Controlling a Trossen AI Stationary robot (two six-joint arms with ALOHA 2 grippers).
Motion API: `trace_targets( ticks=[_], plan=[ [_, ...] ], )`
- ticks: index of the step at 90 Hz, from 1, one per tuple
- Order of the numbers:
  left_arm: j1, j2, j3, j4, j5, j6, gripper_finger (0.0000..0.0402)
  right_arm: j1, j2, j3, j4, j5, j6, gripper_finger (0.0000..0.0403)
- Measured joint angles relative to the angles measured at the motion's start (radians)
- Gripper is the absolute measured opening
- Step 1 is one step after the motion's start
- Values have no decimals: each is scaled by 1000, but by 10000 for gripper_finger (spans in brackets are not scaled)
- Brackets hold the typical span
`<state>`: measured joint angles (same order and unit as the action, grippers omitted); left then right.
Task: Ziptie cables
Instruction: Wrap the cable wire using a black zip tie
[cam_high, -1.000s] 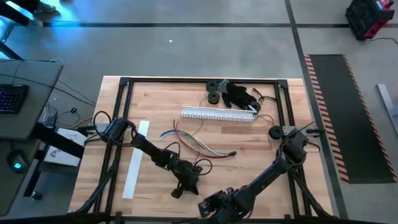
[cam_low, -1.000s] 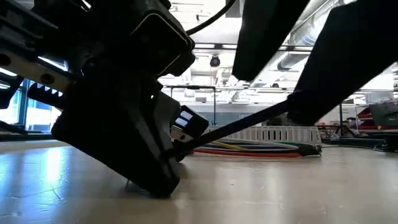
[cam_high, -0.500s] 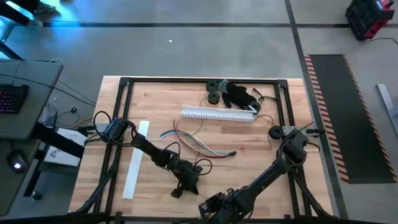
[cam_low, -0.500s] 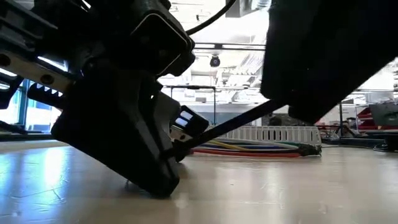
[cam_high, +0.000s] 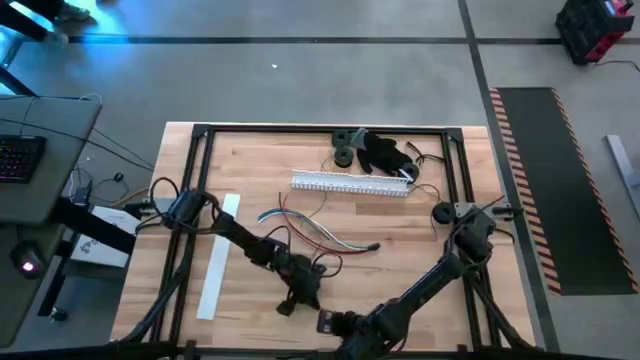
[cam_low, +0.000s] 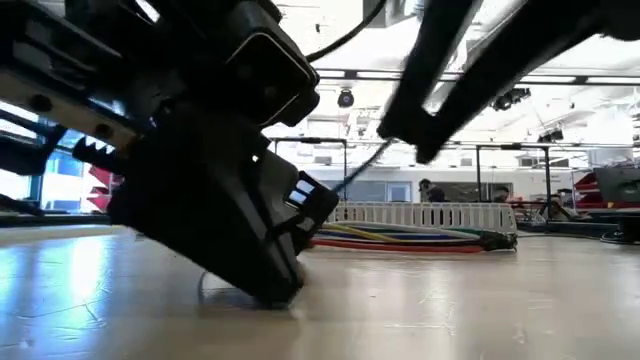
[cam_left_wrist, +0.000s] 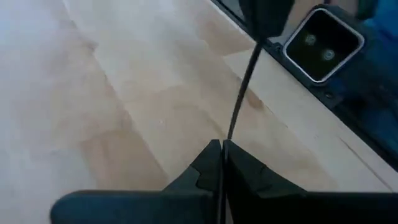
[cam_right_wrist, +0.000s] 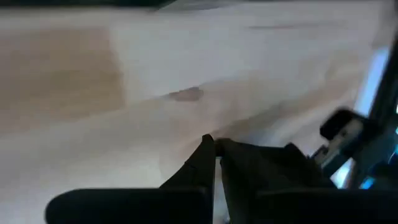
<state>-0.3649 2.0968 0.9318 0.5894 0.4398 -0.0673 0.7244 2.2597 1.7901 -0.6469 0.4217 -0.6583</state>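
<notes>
The cables (cam_high: 320, 232), a loose bundle of red, blue, grey and yellowish wires, lie flat on the wooden table near its middle, in front of the white slotted duct (cam_high: 350, 183); they also show in the low view (cam_low: 400, 238). A thin dark zip tie (cam_left_wrist: 239, 93) runs between my two grippers near the table's near edge. My left gripper (cam_high: 290, 300) is shut on one end of it, low over the wood. My right gripper (cam_high: 332, 322) is shut at the other end, higher up (cam_low: 415, 145). Both grippers are clear of the cables. My left gripper pinches the zip tie's lower end (cam_left_wrist: 224, 142) between its two fingertips. The tie runs straight on from the fingers, slanting up off the table toward my right gripper. My right gripper has the tie's upper end (cam_low: 392, 140) at its fingertips, lifted clear of the table; its own wrist view only shows the shut fingers (cam_right_wrist: 205, 152), not the tie.
A white flat strip (cam_high: 218, 255) lies left of the cables. Black round parts and a dark glove-like heap (cam_high: 375, 150) sit behind the duct. A small camera box (cam_left_wrist: 323, 43) stands at the table's near edge, close to both grippers.
My right gripper has gone up and a little toward the table's left edge, taking the tie's upper end with it. The tie now slants more steeply; its lower end has stayed in my left gripper, low over the table.
</notes>
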Motion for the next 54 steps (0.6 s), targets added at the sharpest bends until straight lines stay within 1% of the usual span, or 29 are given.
trace_targets(
  ticks=[7,16,24,40,54],
  plan=[
    [18,-23,0,-27,36,-8,1,2,0,0,25,-1,176,0],
    [39,-74,0,-113,24,-2,1,2,0,0,52,-13,415,0],
    [52,-133,0,-217,-40,30,1,0,0,0,59,-36,557,0],
    [47,-264,0,-407,-208,123,1,2,0,0,64,-66,817,1],
    [34,-347,0,-541,-336,132,1,2,0,0,78,-63,993,1]
  ],
)
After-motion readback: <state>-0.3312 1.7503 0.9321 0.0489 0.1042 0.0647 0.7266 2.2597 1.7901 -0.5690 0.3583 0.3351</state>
